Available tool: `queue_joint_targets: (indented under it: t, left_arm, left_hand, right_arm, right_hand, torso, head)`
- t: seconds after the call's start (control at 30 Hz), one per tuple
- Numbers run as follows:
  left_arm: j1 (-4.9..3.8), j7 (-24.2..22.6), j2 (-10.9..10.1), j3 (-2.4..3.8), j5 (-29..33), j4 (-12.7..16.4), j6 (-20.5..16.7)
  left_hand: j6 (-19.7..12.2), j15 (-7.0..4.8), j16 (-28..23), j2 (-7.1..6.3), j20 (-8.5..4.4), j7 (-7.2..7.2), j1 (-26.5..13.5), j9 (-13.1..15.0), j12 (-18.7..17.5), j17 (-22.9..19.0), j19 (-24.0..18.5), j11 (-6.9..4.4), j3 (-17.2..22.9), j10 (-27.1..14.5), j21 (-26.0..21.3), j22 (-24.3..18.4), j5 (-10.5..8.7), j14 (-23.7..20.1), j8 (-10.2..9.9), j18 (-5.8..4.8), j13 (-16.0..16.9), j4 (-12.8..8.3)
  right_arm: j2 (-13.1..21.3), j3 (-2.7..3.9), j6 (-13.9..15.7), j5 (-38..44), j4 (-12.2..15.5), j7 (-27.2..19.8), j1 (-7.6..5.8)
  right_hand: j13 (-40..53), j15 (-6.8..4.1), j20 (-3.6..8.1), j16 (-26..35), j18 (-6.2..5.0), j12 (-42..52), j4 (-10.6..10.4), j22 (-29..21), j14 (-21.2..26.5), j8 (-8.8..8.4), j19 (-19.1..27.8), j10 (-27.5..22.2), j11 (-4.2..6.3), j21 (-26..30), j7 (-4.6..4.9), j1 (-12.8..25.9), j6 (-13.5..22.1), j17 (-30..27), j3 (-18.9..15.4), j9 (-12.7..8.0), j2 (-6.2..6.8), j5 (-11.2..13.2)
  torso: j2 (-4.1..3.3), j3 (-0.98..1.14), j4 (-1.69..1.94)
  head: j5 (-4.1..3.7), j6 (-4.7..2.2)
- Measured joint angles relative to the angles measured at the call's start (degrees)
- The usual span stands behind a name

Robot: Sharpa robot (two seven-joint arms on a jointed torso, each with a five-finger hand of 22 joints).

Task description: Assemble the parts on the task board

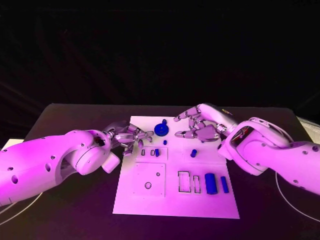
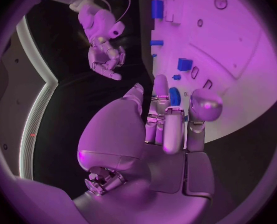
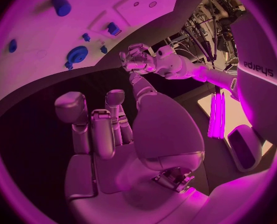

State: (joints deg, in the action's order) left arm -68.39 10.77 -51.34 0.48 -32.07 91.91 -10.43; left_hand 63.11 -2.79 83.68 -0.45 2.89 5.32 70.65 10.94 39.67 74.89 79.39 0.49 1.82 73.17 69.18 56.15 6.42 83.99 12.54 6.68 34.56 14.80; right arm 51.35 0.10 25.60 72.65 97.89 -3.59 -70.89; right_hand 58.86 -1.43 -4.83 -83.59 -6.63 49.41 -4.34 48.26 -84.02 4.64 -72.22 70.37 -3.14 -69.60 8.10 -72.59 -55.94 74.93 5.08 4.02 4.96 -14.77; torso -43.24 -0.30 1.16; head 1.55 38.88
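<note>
Here we see a black worktop (image 1: 73, 117) with dark surroundings behind it, and on its middle the white task board (image 1: 176, 200), a flat rectangular plate with its long side running away from the robot. The board carries outlined recesses: a pair of narrow rectangular slots (image 1: 189, 182) near its close end, a small oval hole (image 1: 148, 185) beside them, and smaller cutouts further up.

The blue parts lie scattered on it. A round disc (image 1: 161, 130) sits near the far end, between the two hands. A small peg (image 1: 193, 153) rests near the board's right edge. Two long cylinders (image 1: 216, 184) lie side by side near the close right corner, next to the slots.

The left hand (image 1: 130, 137) hangs over the board's left edge, its fingers (image 2: 170, 129) curled partway inward; the left wrist view shows nothing held in them. The right hand (image 1: 202, 125) hovers above the far right part of the board, just beside the disc, with its fingers (image 3: 101, 129) loosely bent and apart, and we see nothing in its grasp either.
</note>
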Motion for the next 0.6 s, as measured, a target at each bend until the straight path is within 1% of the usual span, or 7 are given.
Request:
queue_joint_targets:
  t: [0.13,0.17,0.27,0.3,0.47,0.5,0.6]
  left_arm:
    - [-1.38,7.40,1.01,0.04,-6.81,-0.15,4.63]
    - [-1.71,9.55,1.42,0.05,-8.90,-0.24,5.96]
    - [-2.16,13.48,2.41,0.05,-12.74,-0.49,8.05]
    - [-2.33,15.50,2.98,0.06,-14.67,-0.62,8.94]
    - [-2.56,20.01,4.59,0.06,-18.73,-1.21,10.38]
    - [-2.58,20.68,4.96,0.05,-19.32,-1.35,10.56]
    - [-2.71,22.39,6.10,0.05,-20.82,-1.94,11.05]
  left_hand:
    - [-1.62,-0.09,0.52,0.09,0.28,-0.22,-2.83,2.16,7.13,0.06,-0.91,0.31,-3.11,-2.23,1.73,2.07,-0.03,0.09,2.48,-0.09,7.43,1.60]
    - [-1.81,-0.12,1.62,0.41,0.29,-0.41,-3.39,2.91,9.88,0.06,-0.61,0.19,-4.09,-2.11,2.99,3.89,-0.31,0.06,3.49,-0.89,10.19,1.58]
    - [-2.33,-0.65,4.98,1.04,-0.02,-0.94,-4.03,5.30,16.41,0.06,1.13,-0.19,-6.28,-0.84,6.04,8.42,-0.68,0.01,6.70,-0.90,16.74,1.69]
    - [-2.66,-0.93,5.95,1.26,-0.26,-1.26,-4.20,6.82,19.43,0.06,1.91,-0.47,-7.18,0.04,7.44,10.66,-0.68,0.06,8.62,-1.81,19.86,1.75]
    - [-3.94,-1.24,6.18,2.44,-1.17,-2.27,-4.09,12.74,25.20,0.05,3.47,-1.76,-9.71,1.72,10.35,15.38,-0.68,0.01,14.95,-1.83,25.90,1.72]
    - [-4.69,-1.44,6.18,2.72,-1.34,-2.43,-4.17,14.33,25.89,0.05,3.64,-1.92,-10.36,1.88,10.71,15.98,-0.68,0.14,16.42,-2.41,26.60,1.76]
    - [-5.74,-1.62,6.18,3.36,-1.15,-2.68,-4.81,16.92,26.94,0.05,3.85,-1.74,-11.57,2.09,11.30,17.23,-1.25,-0.02,18.71,-2.70,27.82,1.85]
  right_arm:
    - [1.76,0.05,-0.93,-4.49,-0.12,-0.56,-1.04]
    - [2.10,0.05,-1.22,-5.61,-0.16,-0.64,-1.18]
    - [2.57,0.03,-1.71,-7.31,-0.28,-0.69,-1.37]
    - [2.72,0.02,-1.95,-8.06,-0.38,-0.69,-1.42]
    - [2.88,-0.01,-2.52,-9.41,-0.60,-0.55,-1.54]
    - [2.88,-0.01,-2.61,-9.58,-0.68,-0.51,-1.55]
    - [2.86,-0.01,-2.97,-10.04,-0.91,-0.35,-1.58]
  right_hand:
    - [-1.20,0.00,0.31,0.66,0.01,-1.61,0.00,-1.09,0.00,0.00,0.31,-0.60,0.20,0.57,0.05,-0.05,0.06,0.00,0.00,0.00,-0.05,-0.22]
    - [-1.35,0.00,0.19,0.66,0.01,-1.67,0.00,-1.21,0.00,0.00,0.42,-0.60,0.20,0.57,0.05,-0.05,0.06,0.00,0.00,0.00,-0.05,-0.22]
    - [-1.43,0.00,0.10,0.66,0.01,-1.72,0.00,-1.26,0.00,0.00,0.51,-0.60,0.20,0.57,0.05,-0.08,0.06,0.00,0.00,0.00,-0.08,-0.22]
    - [-1.43,0.00,0.10,0.66,0.00,-1.72,0.00,-1.26,0.00,0.00,0.51,-0.60,0.20,0.57,0.05,-0.27,0.06,-0.01,0.00,0.00,-0.27,-0.22]
    - [-1.43,0.00,0.10,0.90,0.01,-1.72,0.00,-1.32,0.00,0.23,0.51,-0.60,0.20,0.57,0.05,-0.27,0.06,-0.01,0.00,0.00,-0.27,-0.22]
    - [-1.43,0.00,0.10,0.90,0.00,-1.72,0.00,-1.31,0.00,0.23,0.51,-0.60,0.20,0.57,0.05,-0.27,0.06,-0.01,0.00,0.00,-0.27,-0.22]
    - [-1.43,0.00,0.10,0.90,0.01,-1.72,0.00,-1.38,0.00,0.23,0.51,-0.60,0.20,0.57,0.05,-0.27,0.06,-0.01,0.00,0.01,-0.27,-0.22]
  torso:
    - [0.30,0.14,-0.26]
    - [0.37,0.18,-0.31]
    - [0.53,0.29,-0.38]
    - [0.60,0.36,-0.41]
    - [0.74,0.43,-0.46]
    - [0.76,0.43,-0.45]
    - [0.77,0.44,-0.44]
  head:
    - [0.22,0.15]
    - [0.29,0.19]
    - [0.45,0.27]
    - [0.49,0.30]
    - [0.50,0.34]
    - [0.46,0.35]
    - [0.39,0.36]
